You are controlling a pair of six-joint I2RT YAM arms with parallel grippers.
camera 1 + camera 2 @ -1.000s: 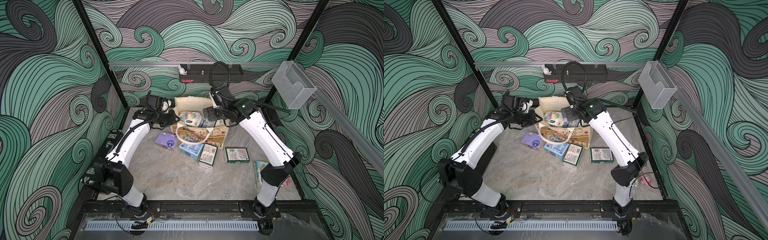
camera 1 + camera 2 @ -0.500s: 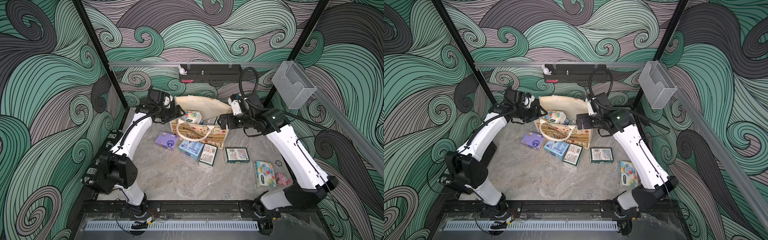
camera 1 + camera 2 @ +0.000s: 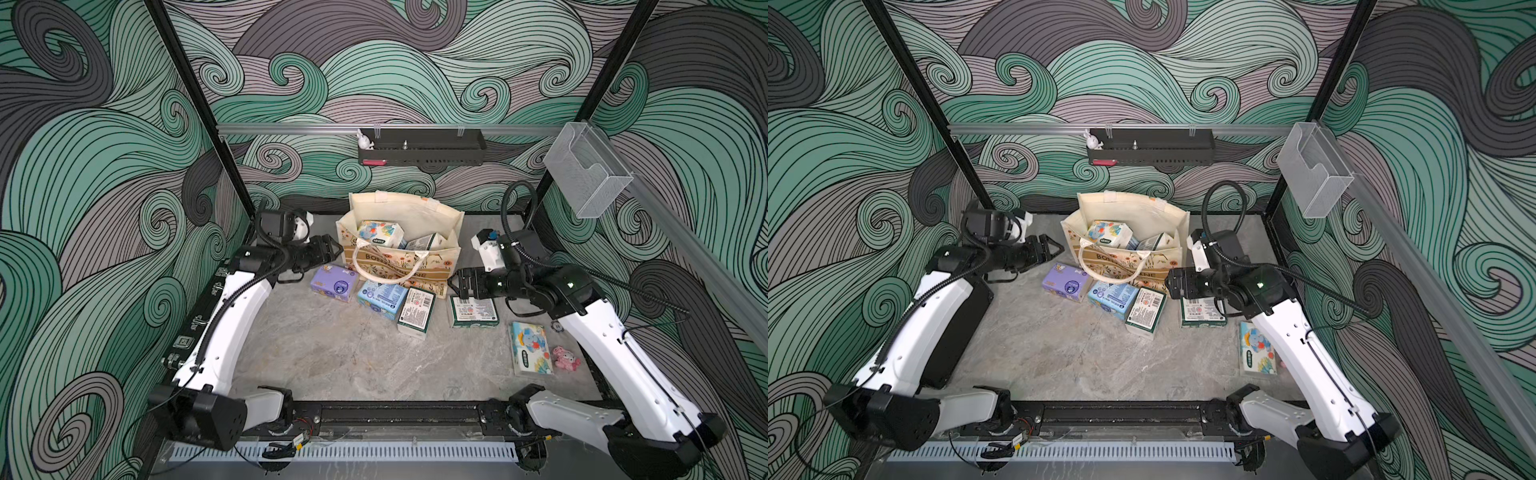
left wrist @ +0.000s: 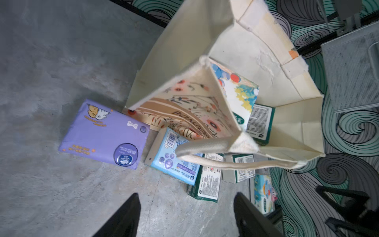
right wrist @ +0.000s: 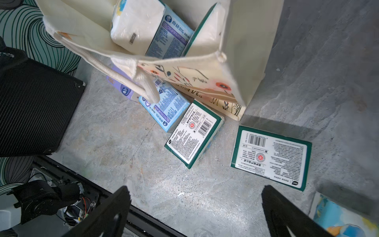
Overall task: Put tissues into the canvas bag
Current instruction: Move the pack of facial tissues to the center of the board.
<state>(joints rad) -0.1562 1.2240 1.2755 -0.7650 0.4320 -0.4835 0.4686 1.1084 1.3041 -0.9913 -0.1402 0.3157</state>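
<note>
The cream canvas bag [image 3: 415, 216] [image 3: 1142, 216] stands open at the back of the table, with an elephant-print tissue pack [image 3: 380, 233] and a green-white pack [image 3: 424, 241] inside. In front of it lie a purple pack [image 3: 334, 284] [image 4: 104, 133], a light blue pack [image 3: 382, 294] [image 5: 166, 104] and two green-white packs [image 3: 417, 309] [image 3: 473, 311]. Another elephant pack [image 3: 532, 348] lies at the right. My left gripper [image 3: 337, 249] [image 4: 186, 205] is open and empty just left of the bag. My right gripper [image 3: 457, 286] [image 5: 196, 195] hovers open and empty by the bag's right front corner.
A black hard case [image 3: 963, 328] [image 5: 34, 106] lies along the left edge under my left arm. A small pink plush toy [image 3: 564, 358] sits beside the elephant pack at the right. A black shelf [image 3: 419, 151] hangs on the back wall.
My left gripper has opened and drawn back to the left of the bag. My right arm has swung from above the bag down to its right front corner.
</note>
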